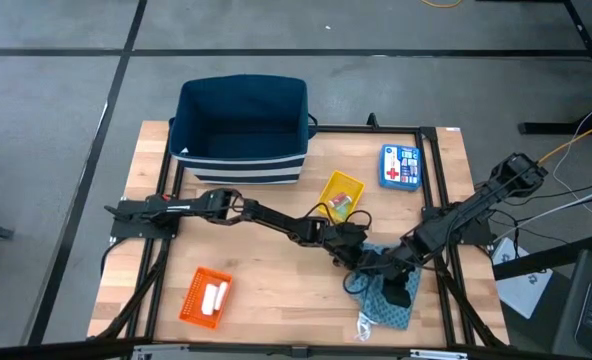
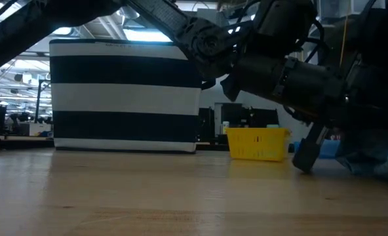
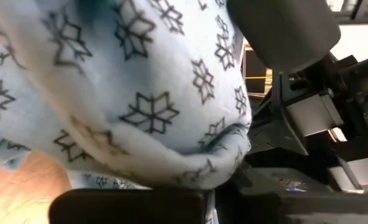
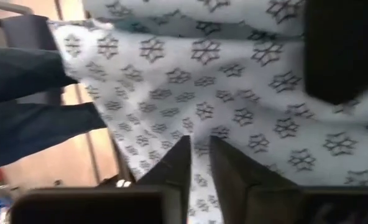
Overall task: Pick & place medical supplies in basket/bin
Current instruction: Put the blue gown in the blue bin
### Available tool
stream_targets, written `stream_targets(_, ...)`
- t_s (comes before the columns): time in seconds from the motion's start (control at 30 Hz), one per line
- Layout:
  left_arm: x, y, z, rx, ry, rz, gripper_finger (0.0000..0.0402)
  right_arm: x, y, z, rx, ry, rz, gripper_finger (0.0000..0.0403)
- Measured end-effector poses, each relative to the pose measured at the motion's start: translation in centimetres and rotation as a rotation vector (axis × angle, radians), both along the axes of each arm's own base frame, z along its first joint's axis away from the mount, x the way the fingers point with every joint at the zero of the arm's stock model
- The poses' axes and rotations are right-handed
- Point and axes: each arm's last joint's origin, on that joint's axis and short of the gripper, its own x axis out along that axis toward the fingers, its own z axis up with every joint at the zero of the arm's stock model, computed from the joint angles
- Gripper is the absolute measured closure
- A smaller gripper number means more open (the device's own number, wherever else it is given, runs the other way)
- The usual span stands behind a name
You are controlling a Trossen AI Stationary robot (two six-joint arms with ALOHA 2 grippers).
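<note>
High view, both tools [image 1: 364, 262] [image 1: 401, 278] on crumpled star-patterned cloth [image 1: 391, 305], grip cannot tell.

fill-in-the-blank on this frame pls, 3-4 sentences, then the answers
1. Both grippers meet at the patterned ____ near the table's front right.
2. The white rolls lie in the ____ tray.
3. The striped navy bin stands at the ____ edge of the table.
4. The small tray beside the blue first-aid box is ____.

Missing words: cloth; orange; back; yellow
</note>
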Motion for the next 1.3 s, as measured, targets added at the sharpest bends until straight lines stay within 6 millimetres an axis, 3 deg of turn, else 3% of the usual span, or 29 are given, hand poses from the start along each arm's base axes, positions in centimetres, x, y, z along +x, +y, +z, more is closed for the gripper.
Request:
stream_targets(0.23, -0.5, -0.5, 2.1, 0.026, -0.026, -0.046, 0.0400, -0.3, 0.2, 2.7, 0.152, -0.009, -0.013, 0.0253)
stream_targets(0.43, -1.2, -0.7, 6.8, 0.064, -0.162, -0.058, 0.0400, -0.3, 0.1, 7.0, 0.222, -0.134, -0.069, 0.0207)
stream_targets(0.77, -3.6, 0.0, 13.3, 0.146, -0.207, -0.071, 0.0400, 0.4, -0.1, 11.7, 0.217, -0.286, -0.137, 0.0207)
stream_targets(1.0, -5.2, 0.4, 16.5, 0.181, -0.211, -0.054, 0.0400, 0.7, -0.1, 14.6, 0.176, -0.352, -0.144, 0.0213)
stream_targets(1.17, -5.9, 0.9, 17.0, 0.246, -0.176, -0.050, 0.0400, 0.9, -0.2, 16.0, 0.111, -0.383, -0.142, 0.0213)
stream_targets(1.3, -6.0, 1.0, 16.6, 0.309, -0.157, -0.046, 0.0400, 0.2, -0.1, 15.6, 0.037, -0.340, -0.183, 0.0213)
